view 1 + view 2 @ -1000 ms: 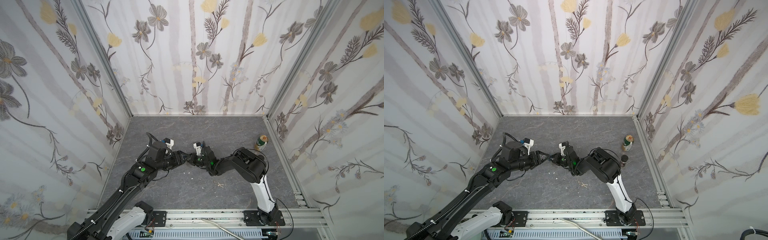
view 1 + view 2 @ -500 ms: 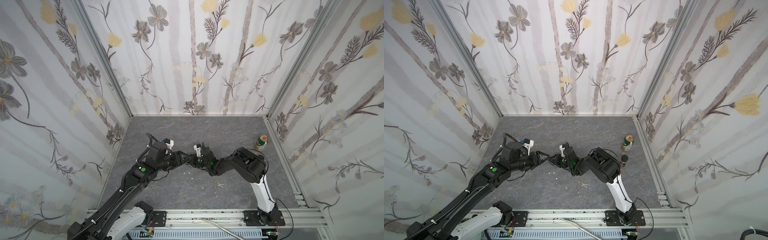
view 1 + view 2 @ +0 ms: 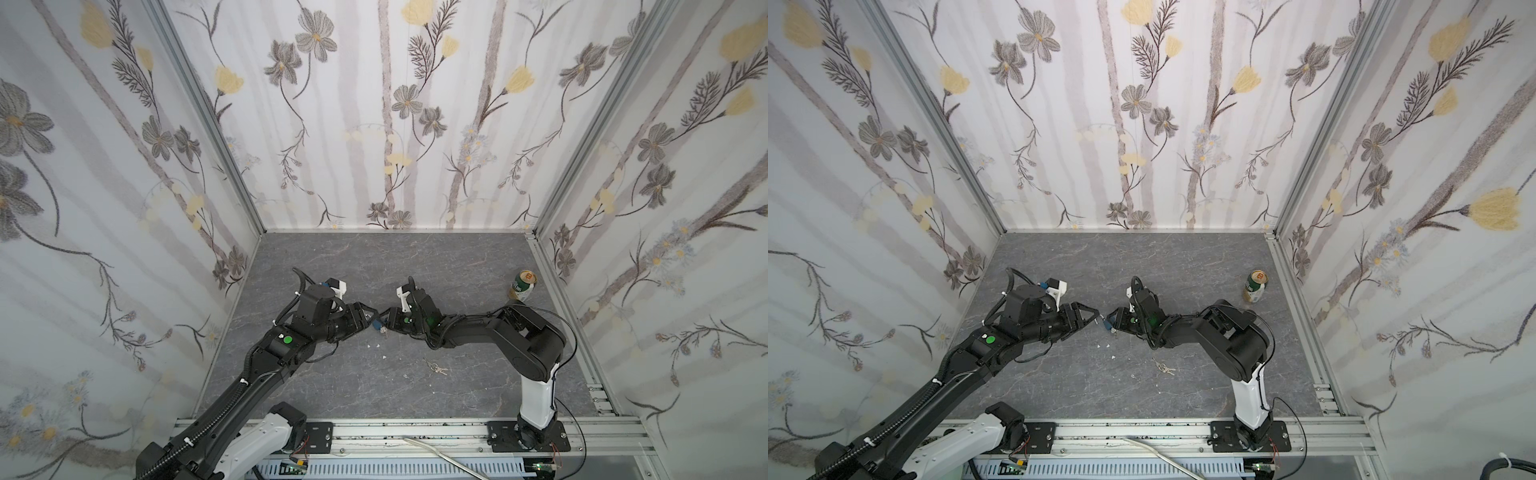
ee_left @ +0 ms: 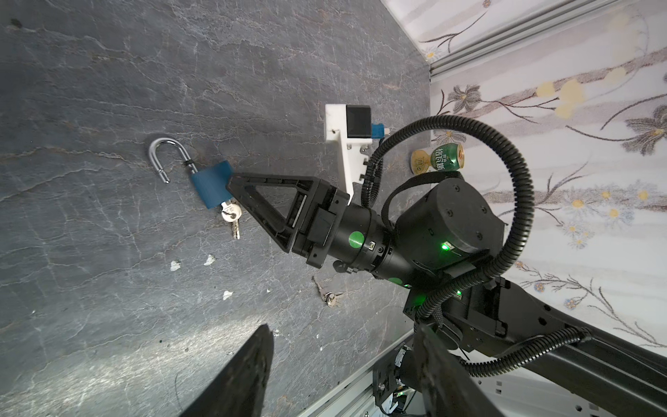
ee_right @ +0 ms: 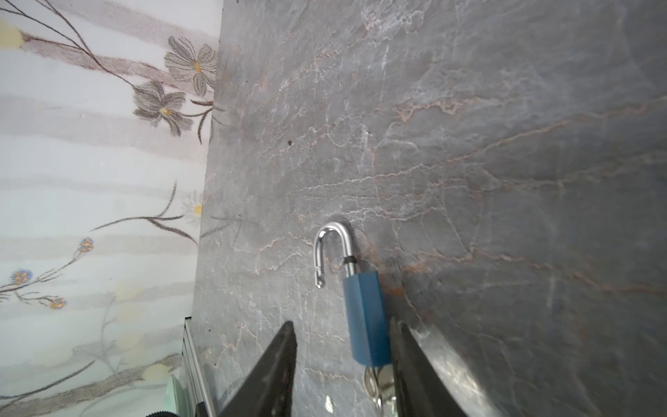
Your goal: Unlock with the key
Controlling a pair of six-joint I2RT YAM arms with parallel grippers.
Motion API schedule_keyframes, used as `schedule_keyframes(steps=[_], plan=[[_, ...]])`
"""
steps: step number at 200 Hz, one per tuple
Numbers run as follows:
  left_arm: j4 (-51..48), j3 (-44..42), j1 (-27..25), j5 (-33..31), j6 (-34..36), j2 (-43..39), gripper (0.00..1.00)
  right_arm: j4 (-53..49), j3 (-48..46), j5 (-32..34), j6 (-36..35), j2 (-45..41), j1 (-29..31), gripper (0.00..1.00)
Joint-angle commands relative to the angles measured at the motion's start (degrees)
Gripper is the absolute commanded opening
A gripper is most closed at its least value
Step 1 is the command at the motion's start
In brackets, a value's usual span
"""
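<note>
- Grey marble table: blue padlock, shackle open, key seated
- Right end effector straddles it, jaws parted, gripping nothing: looks unlocked, no hold needed
- Left end effector open, empty

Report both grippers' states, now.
Left gripper: open, holding nothing.
Right gripper: open; blue padlock lies between its jaws, not clamped.

Black jointed links along left arm and right arm, white at the lowest segments. Marked with round green stickers and a lit green LED. Looped with ribbed black conduit. Tipped with a triangular open-frame right gripper, topped by a white camera bracket.
</note>
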Motion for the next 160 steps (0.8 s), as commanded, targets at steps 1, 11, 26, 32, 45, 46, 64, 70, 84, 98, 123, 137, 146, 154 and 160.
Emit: schedule_keyframes(steps=[1,11,26,32,45,46,64,70,84,98,123,137,146,154,160], plan=[[1.92,-0.2,0.03,-0.4,-0.62,-0.21,0.64,-1.95,-0.08,1.18,-2.07,-0.45,-0.09,0.41],[1.74,-0.19,0.03,-0.44,-0.62,-0.53,0.64,-1.96,-0.15,0.96,-2.15,-0.53,-0.18,0.41],[1.36,-0.19,0.03,-0.67,-0.45,-0.86,0.64,-1.78,-0.88,1.41,-2.41,-1.7,-0.18,0.41],[1.2,-0.19,0.09,-0.81,-0.36,-1.02,0.64,-1.94,-1.33,1.76,-2.65,-2.41,-0.27,0.41],[0.75,-0.19,0.03,-1.18,-0.05,-1.28,0.64,-2.75,-2.46,3.16,-3.84,-4.56,-0.27,0.41],[0.68,-0.19,0.03,-1.19,-0.03,-1.26,0.64,-2.79,-2.54,3.29,-3.97,-4.83,-0.27,0.41],[0.45,-0.33,-0.03,-1.26,0.26,-1.19,0.65,-5.01,-4.8,6.07,-6.53,-9.35,-0.12,0.41],[0.53,-0.39,0.06,-1.16,0.26,-1.0,0.65,-5.5,-5.74,6.96,-7.39,-11.0,-0.05,0.41],[0.77,-0.55,0.03,-0.87,0.26,-0.32,0.65,-7.36,-8.08,9.08,-9.03,-15.19,0.17,0.4],[1.49,-0.89,0.03,-0.03,-0.19,0.5,0.65,-9.34,-10.06,10.61,-10.29,-18.92,0.18,0.39],[3.15,-0.95,-0.05,1.84,-1.56,2.4,0.64,-13.39,-14.82,13.04,-12.53,-25.64,0.51,0.36],[3.34,-1.03,-0.22,2.29,-1.8,3.26,0.64,-16.06,-16.78,14.74,-13.69,-29.73,0.74,0.36],[3.07,-0.98,-0.38,2.39,-1.68,3.9,0.64,-17.45,-18.06,15.39,-14.13,-32.96,0.87,0.36],[3.07,-1.1,-0.66,2.64,-1.59,4.56,0.64,-18.6,-19.28,15.92,-14.45,-35.41,0.87,0.36],[3.07,-1.23,-0.94,2.83,-1.67,5.01,0.64,-19.47,-20.14,16.26,-14.72,-37.23,0.87,0.37]])
